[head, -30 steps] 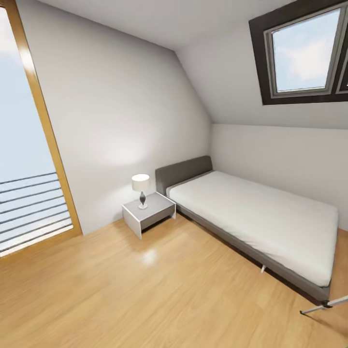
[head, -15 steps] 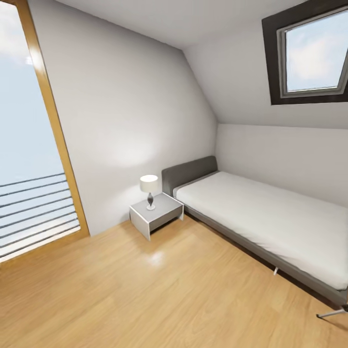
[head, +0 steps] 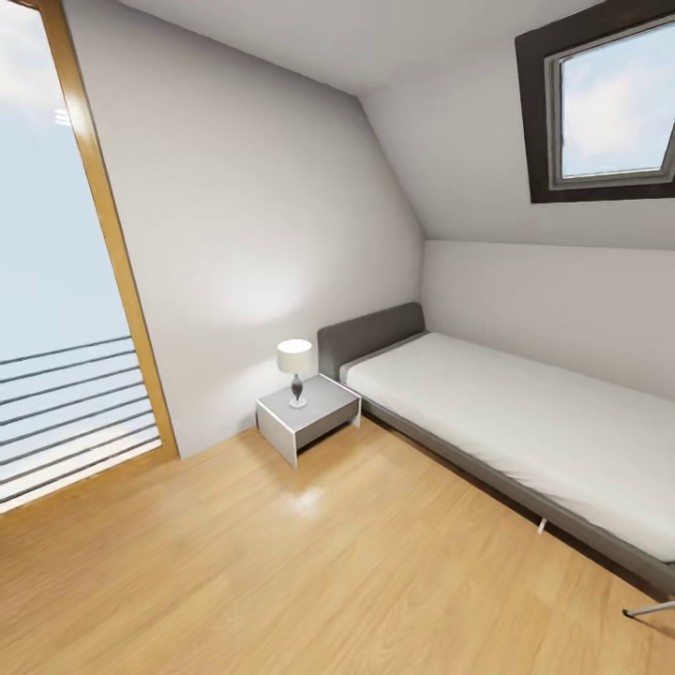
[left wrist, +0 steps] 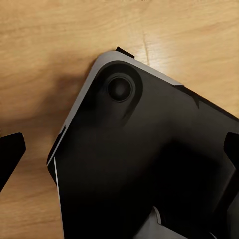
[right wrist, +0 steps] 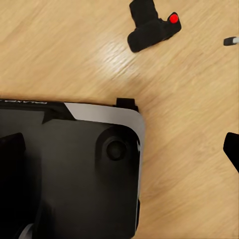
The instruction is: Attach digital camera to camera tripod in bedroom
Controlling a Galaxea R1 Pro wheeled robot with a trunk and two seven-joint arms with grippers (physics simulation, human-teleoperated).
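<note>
Camera lies on the floor right by the base; rolling could bump it. Can't tell either pincer's opening.

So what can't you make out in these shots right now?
- Camera tripod: head view, cut off by the frame's edge; one leg tip shows.
- Digital camera: right wrist view, small, details unclear.
- Both grippers: wrist views, fingertips cut by frame edges; open or shut unclear.
</note>
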